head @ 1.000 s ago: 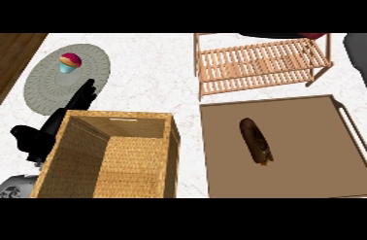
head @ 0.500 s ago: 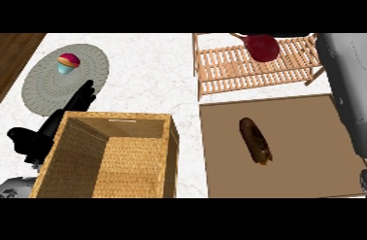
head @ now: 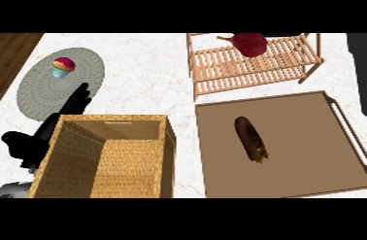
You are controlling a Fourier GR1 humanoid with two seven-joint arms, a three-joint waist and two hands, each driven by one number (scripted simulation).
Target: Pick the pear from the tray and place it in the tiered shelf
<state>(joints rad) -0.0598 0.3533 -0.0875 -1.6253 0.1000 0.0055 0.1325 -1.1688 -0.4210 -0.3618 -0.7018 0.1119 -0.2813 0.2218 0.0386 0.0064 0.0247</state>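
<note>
Pear (head: 250, 43): a dark red pear with a short stem is seen on the top tier of the tiered shelf, near its far edge, with no robot hand touching it.
Tiered shelf (head: 243, 71): a wooden slatted rack is set on the table at the far right, just beyond the tray; only the pear is carried on its visible slats.
Tray (head: 287, 137): a flat brown tray with a raised rim and a handle on its right side is laid at the near right of the table; one dark brown elongated object (head: 251, 139) is held in it, lying lengthwise near the middle.
Basket (head: 108, 156): a deep woven wicker basket is placed at the near left, just beside the tray; nothing is seen inside it.
Mat (head: 43, 91): a round grey woven mat is spread at the far left of the table; a small cupcake (head: 63, 67) with pink and yellow topping in a blue cup is set upright on its far part.
Left robot hand (head: 68, 105): a black hand is seen at the left, between the mat and the basket, its fingers held straight and open, with nothing gripped.
Right robot hand: it is not shown in the head view.
Table (head: 154, 83): a white marbled top is seen under all of these.
</note>
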